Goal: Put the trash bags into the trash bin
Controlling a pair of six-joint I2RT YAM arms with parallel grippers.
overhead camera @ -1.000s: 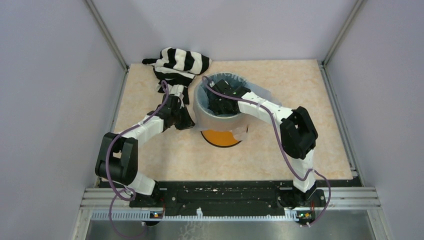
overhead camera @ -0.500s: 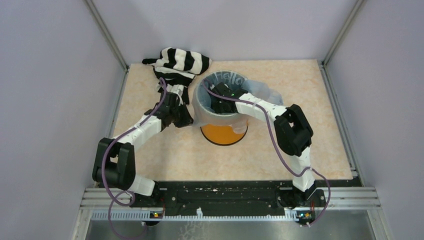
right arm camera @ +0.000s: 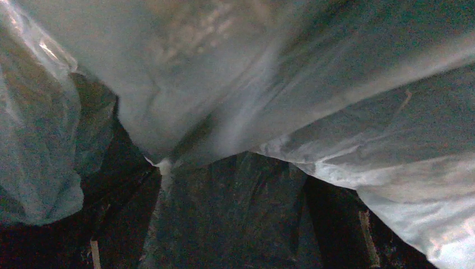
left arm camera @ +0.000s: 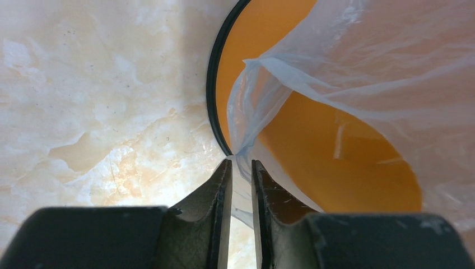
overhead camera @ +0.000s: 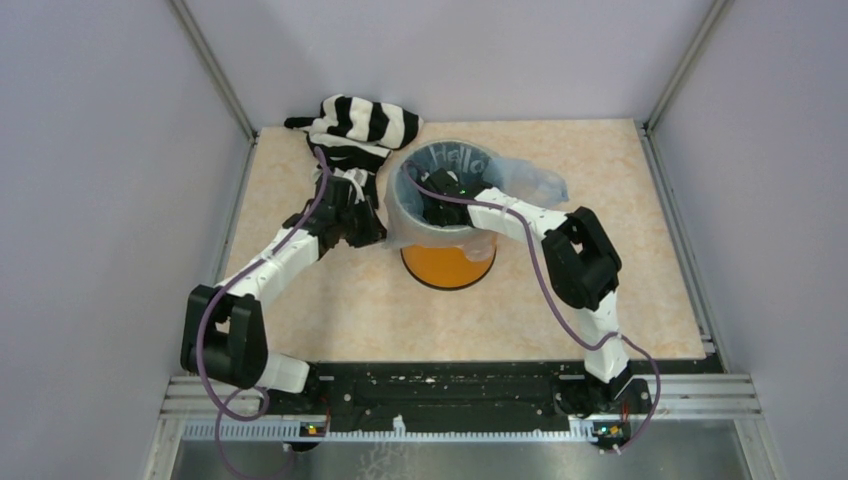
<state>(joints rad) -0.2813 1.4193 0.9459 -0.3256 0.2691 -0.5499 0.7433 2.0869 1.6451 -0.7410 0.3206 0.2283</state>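
Note:
The orange trash bin (overhead camera: 447, 268) stands mid-table. The light-blue trash bag (overhead camera: 455, 160) lines its mouth, with "Hello" on the far inner wall and a loose flap hanging out to the right. My left gripper (overhead camera: 378, 235) is at the bin's left side, shut on the bag's hanging edge. In the left wrist view the film (left arm camera: 392, 67) runs between the gripper's (left arm camera: 241, 163) nearly closed jaws, beside the orange wall (left arm camera: 336, 168). My right gripper (overhead camera: 440, 205) reaches down inside the bin, and its jaws (right arm camera: 235, 213) are spread open against the bag (right arm camera: 252, 84).
A black-and-white striped cloth (overhead camera: 360, 125) lies at the back left, just behind my left gripper. Grey walls enclose the marble-patterned tabletop (overhead camera: 330, 310) on three sides.
My right gripper has pushed deeper into the bin. The bag's right flap has spread outward and the "Hello" lettering has come into view. My left gripper has shifted slightly farther back with the bag edge.

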